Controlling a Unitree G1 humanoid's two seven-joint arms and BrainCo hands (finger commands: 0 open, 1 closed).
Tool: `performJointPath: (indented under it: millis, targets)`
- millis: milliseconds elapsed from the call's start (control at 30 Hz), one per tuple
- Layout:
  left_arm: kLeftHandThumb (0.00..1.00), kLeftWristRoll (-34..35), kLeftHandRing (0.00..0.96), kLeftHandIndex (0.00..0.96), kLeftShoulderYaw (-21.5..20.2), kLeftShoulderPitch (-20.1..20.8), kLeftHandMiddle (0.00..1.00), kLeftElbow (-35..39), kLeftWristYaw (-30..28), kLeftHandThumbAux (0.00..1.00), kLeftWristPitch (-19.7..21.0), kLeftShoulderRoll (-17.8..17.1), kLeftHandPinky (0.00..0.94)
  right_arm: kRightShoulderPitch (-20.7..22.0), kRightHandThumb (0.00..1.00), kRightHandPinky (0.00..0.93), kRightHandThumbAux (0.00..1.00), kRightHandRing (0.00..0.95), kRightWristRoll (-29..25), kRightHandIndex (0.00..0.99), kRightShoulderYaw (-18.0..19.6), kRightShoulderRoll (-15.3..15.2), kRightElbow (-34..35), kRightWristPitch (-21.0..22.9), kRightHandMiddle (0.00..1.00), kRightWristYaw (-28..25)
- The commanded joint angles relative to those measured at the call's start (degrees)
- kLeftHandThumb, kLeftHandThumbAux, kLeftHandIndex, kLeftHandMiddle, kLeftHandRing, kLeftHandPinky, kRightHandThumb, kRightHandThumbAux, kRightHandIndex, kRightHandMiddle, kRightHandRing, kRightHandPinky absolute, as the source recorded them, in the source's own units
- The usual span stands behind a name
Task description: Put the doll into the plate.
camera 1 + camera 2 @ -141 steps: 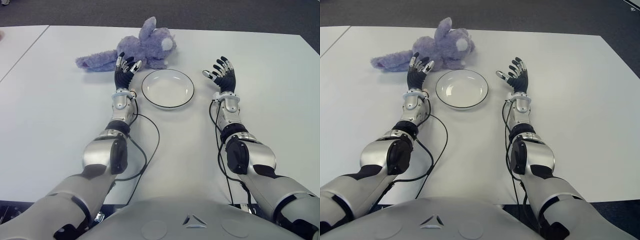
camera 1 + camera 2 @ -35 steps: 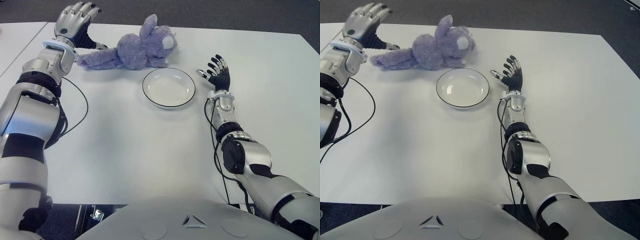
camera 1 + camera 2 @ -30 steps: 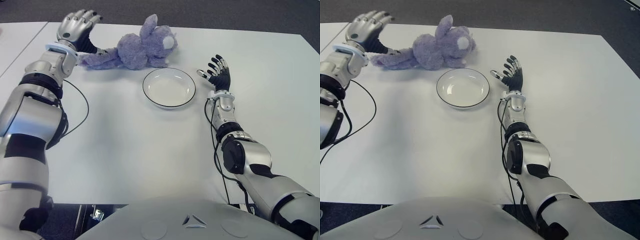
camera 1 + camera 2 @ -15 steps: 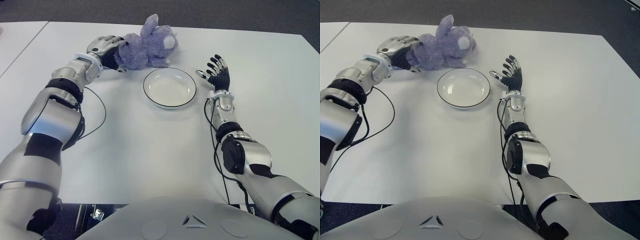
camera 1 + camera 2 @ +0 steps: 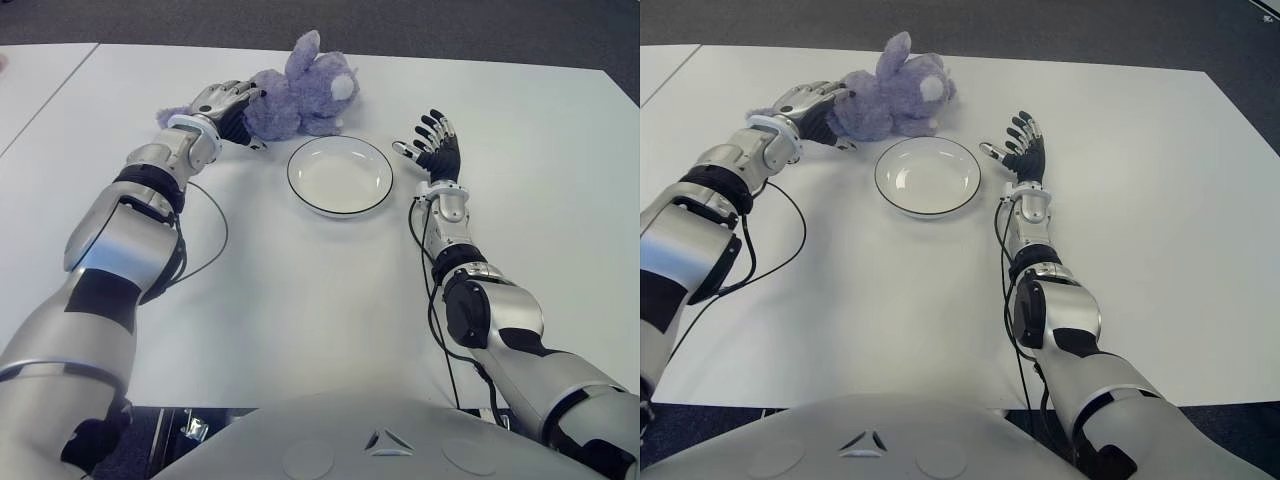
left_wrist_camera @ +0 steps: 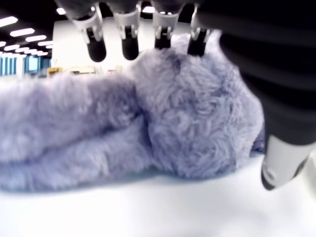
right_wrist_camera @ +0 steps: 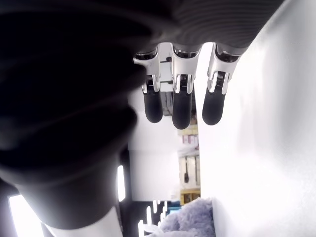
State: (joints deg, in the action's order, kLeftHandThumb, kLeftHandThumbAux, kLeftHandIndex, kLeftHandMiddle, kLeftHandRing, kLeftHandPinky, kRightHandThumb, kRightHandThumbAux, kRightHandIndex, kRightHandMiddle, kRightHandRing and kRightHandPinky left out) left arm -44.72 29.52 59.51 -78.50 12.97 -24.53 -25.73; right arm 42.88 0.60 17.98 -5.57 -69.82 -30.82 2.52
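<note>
A purple plush doll [image 5: 300, 88] lies on the white table [image 5: 300, 300] just beyond a white plate [image 5: 340, 175] with a dark rim. My left hand [image 5: 236, 107] is over the doll's rear half, on its left side, fingers [image 6: 128, 34] arched above the fur and thumb [image 6: 281, 163] low beside it; they are not clamped on the doll [image 6: 187, 118]. A bit of the doll's leg [image 5: 168, 115] shows left of the hand. My right hand [image 5: 432, 145] stands right of the plate, fingers [image 7: 175, 98] spread and holding nothing.
A black cable [image 5: 205, 250] runs from my left forearm across the table. The table's far edge lies just behind the doll, with dark floor [image 5: 450, 30] beyond. A seam to another table [image 5: 40, 100] runs at the far left.
My left hand swung in from the far left and came down over the doll's rear. The doll shifted slightly right. My right hand stayed still.
</note>
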Motion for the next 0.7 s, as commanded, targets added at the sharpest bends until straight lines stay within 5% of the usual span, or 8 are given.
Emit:
performJointPath:
  millis: [33, 367, 700]
  targets:
    - [0.0, 0.3, 0.0, 0.138, 0.7, -5.1, 0.0, -1.4, -5.6, 0.639, 0.4, 3.3, 0.0, -13.6, 0.0, 0.231, 0.97, 0.185, -0.5, 0.13, 0.7, 3.7, -8.2, 7.5, 0.17, -0.1]
    - [0.0, 0.8, 0.0, 0.209, 1.2, -6.5, 0.002, -1.8, -5.6, 0.74, 4.5, 5.3, 0.0, -13.7, 0.0, 0.235, 0.977, 0.191, -0.1, 0.137, 0.4, 3.3, -8.2, 7.4, 0.175, 0.8]
    - [0.0, 3.0, 0.0, 0.274, -0.2, -6.8, 0.0, -2.0, -8.3, 0.738, 7.3, 5.8, 0.0, -14.0, 0.0, 0.24, 0.962, 0.195, 0.1, 0.139, 0.2, 2.7, -8.2, 7.6, 0.18, 1.2]
